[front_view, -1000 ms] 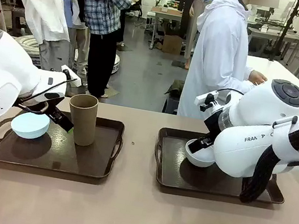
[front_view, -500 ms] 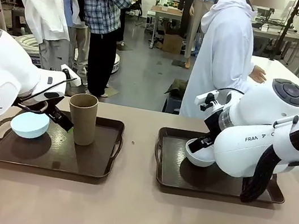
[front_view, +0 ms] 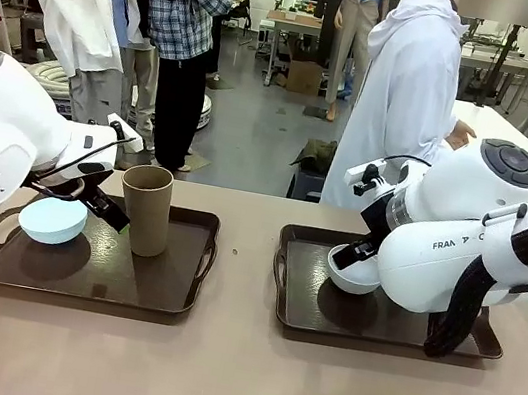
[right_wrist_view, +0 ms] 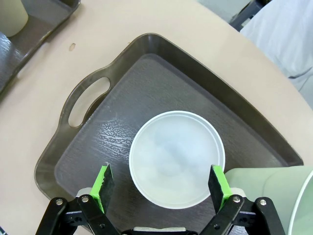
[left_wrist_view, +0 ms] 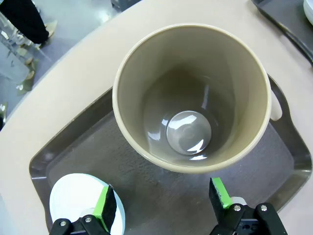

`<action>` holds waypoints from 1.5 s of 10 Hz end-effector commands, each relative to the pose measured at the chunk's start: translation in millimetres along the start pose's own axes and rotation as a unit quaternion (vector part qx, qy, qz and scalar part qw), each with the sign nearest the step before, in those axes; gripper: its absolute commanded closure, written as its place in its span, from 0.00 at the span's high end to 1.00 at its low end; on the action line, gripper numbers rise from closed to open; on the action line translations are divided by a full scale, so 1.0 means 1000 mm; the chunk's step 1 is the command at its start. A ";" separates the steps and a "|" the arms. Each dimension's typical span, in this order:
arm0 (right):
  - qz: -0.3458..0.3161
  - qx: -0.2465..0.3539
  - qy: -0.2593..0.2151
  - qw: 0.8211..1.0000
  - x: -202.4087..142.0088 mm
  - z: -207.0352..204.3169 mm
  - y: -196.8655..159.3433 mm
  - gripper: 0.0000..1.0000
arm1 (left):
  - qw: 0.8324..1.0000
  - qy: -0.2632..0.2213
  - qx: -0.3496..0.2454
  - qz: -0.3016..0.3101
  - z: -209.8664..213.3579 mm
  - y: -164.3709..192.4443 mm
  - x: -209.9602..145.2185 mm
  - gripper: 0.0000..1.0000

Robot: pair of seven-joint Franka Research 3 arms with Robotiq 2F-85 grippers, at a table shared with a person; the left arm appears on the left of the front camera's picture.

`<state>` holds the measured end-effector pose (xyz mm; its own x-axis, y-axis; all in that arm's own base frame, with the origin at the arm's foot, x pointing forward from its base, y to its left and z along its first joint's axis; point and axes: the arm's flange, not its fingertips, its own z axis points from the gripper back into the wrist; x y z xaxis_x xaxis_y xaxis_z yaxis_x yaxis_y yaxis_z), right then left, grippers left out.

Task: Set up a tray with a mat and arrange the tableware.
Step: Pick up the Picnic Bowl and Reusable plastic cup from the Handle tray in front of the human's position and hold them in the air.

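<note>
with mats seemingly down, tableware is being laid out: tan cup (front_view: 146, 208) and blue bowl (front_view: 52, 220) on the left tray (front_view: 75, 294), white bowl (right_wrist_view: 176, 156) and green cup (right_wrist_view: 274, 196) on the right tray (front_view: 361, 342), while the left gripper (left_wrist_view: 162, 193) and right gripper (right_wrist_view: 160, 176) are being held spread wide, empty, above them, little apparently remaining.

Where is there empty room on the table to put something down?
The bare table between the two trays is free, and so is the wide strip in front of them. The left tray has room at its front right, near the tan cup. The right tray is crowded: a white bowl, a green cup and the right tool over the bowl.
</note>
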<state>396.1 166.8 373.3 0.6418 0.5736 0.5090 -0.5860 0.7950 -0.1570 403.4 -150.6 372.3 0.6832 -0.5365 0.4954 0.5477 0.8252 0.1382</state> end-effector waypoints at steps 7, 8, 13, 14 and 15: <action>-0.029 -0.019 0.063 0.997 0.015 0.041 0.022 1.00 | 0.999 -0.002 0.041 -0.004 0.039 -0.012 0.000 1.00; -0.039 -0.007 0.086 0.995 0.022 0.071 0.027 1.00 | 0.997 0.014 0.063 0.033 0.063 -0.014 0.005 1.00; -0.074 0.010 0.210 0.975 -0.005 0.190 0.011 1.00 | 0.981 0.159 -0.079 0.082 0.173 -0.027 0.009 1.00; -0.093 0.015 0.215 0.972 -0.015 0.204 0.005 1.00 | 0.978 0.165 -0.090 0.094 0.183 -0.026 0.011 1.00; -0.101 0.017 0.209 0.973 -0.020 0.206 0.003 1.00 | 0.979 0.158 -0.083 0.102 0.186 -0.025 0.011 1.00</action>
<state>279.1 118.6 538.7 0.8758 0.4668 0.1224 -0.4584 0.8840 -0.0915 297.7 -147.4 531.6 0.8715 -0.4491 0.1971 0.4713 0.8780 -0.0833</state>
